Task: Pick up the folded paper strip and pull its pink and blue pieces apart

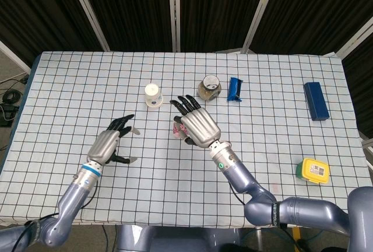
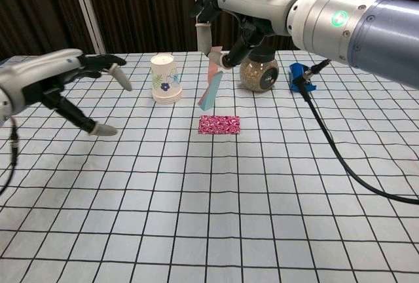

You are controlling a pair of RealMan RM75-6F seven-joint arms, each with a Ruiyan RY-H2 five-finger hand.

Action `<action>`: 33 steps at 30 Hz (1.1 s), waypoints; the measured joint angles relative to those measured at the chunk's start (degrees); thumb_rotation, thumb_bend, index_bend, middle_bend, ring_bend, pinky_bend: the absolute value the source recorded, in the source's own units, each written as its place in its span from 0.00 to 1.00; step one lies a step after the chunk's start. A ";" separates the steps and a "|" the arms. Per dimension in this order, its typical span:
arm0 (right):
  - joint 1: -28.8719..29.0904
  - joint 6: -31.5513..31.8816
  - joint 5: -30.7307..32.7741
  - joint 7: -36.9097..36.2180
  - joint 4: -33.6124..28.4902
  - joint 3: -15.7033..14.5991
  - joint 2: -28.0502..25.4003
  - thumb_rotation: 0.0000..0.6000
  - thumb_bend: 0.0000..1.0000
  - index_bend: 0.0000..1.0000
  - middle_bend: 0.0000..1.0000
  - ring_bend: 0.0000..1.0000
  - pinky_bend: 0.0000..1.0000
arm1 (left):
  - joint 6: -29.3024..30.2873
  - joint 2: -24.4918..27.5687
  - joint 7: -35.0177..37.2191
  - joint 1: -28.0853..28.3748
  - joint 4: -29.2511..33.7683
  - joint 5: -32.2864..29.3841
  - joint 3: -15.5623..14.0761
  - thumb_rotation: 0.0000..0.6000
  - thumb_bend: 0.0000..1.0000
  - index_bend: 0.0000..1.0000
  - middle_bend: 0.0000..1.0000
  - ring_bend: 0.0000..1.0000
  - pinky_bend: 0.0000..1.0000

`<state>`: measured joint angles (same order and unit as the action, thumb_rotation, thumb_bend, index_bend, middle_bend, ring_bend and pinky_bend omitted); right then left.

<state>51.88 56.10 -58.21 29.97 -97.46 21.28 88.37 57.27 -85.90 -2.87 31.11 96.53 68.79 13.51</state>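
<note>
2 hands are seen above the counter point(image 1: 70, 88), which is covered by a white cloth with a dark grid. The folded paper strip point(image 2: 211, 89) is pinched between thumb and fingers of the right hand point(image 2: 243, 2) and is held in the air, well above the cloth, with its pink piece point(image 2: 215, 69) uppermost at the fingers and its blue piece point(image 2: 209, 94) hanging below, tilted. Directly beneath the strip, a flat magenta patterned card point(image 2: 219, 124) is seen lying on the counter. The left hand point(image 2: 49, 80) is held above the counter to the left, apart from the strip, with its fingers spread and nothing gripped in it. An upturned paper cup point(image 2: 164, 78) with a floral print is seen standing just left of the strip, and a glass jar point(image 2: 257, 73) with a grainy filling is placed behind and to its right. A small blue clip-like object point(image 2: 300, 76) is found beside the jar. Farther right in the head view, a dark blue box point(image 1: 316, 100) and a yellow-lidded green container point(image 1: 313, 171) are seen resting on the counter.
</note>
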 measured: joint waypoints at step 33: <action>3.94 4.63 7.61 2.07 -3.48 -1.38 -1.96 1.00 0.44 0.76 0.10 0.00 0.00 | -1.31 -11.22 -10.44 14.95 -3.39 -18.36 7.81 1.00 0.36 0.44 0.00 0.00 0.00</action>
<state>55.82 60.73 -50.60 32.04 -100.94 19.90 86.41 55.96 -97.12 -13.31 46.05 93.14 50.43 21.33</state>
